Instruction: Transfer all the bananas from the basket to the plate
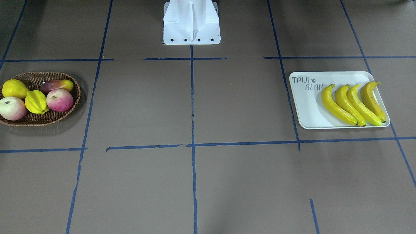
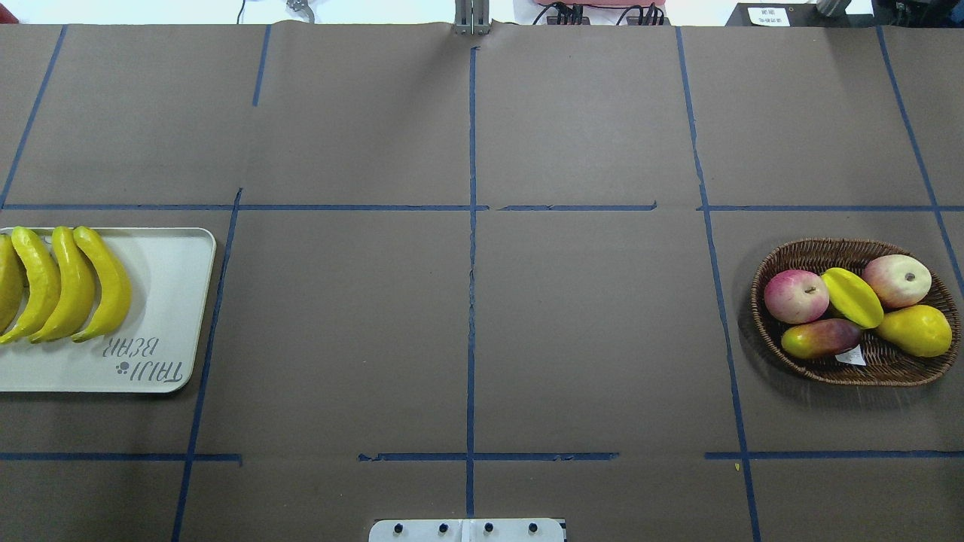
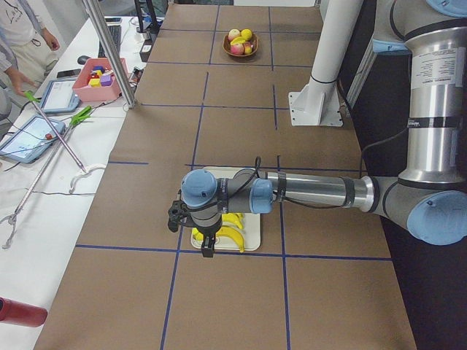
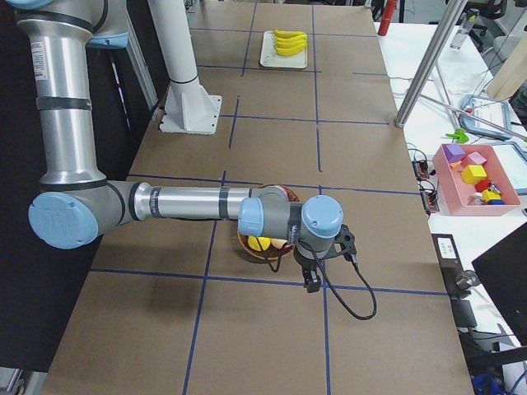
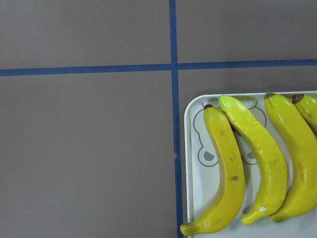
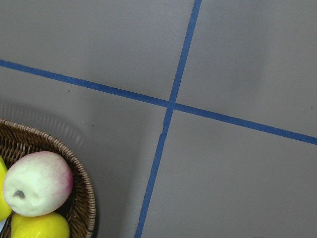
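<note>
Four bananas [image 1: 354, 104] lie side by side on the plate [image 1: 308, 109], the middle ones probably touching. The basket [image 1: 39, 122], well apart across the desk [image 1: 240, 104], holds other fruit [image 1: 59, 99]. Left gripper [image 3: 208, 250] hangs over the plate, right gripper [image 4: 312, 284] over the desk beside the basket. Spread of the fingers: cannot tell for either.

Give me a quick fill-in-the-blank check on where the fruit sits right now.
1. The number of bananas lying on the plate is ____.
2. The number of bananas in the basket is ____.
3. The lettering on the plate reads TAIJI ____.
4. The plate lies on the robot's ____ side of the table.

Missing words: four; zero; BEAR; left.
</note>
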Available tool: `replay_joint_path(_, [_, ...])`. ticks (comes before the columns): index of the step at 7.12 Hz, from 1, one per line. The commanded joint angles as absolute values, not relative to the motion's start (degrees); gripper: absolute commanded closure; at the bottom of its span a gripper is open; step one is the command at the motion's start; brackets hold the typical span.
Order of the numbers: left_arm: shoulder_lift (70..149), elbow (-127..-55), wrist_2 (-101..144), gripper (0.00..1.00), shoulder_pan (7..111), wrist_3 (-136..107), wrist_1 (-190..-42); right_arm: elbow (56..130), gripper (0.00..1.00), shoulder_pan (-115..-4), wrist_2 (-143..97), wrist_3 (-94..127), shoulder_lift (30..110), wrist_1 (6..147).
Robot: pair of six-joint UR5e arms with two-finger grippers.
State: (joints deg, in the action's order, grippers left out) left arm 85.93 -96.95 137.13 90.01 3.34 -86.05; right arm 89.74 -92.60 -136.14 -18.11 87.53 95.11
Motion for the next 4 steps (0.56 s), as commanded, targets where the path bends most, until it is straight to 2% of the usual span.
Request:
replay_joint_path(1, [85.87,-97.55,137.11,0.0,90.0,3.34,-86.04,89.74,0.01,-92.55,-136.14,-18.11,87.54,95.01])
replay_joint_path(4, [85.87,-97.82,137.11,0.0,89.91,3.34,-86.04,89.82,0.01,-92.64,-136.14,-18.11,87.54,95.1])
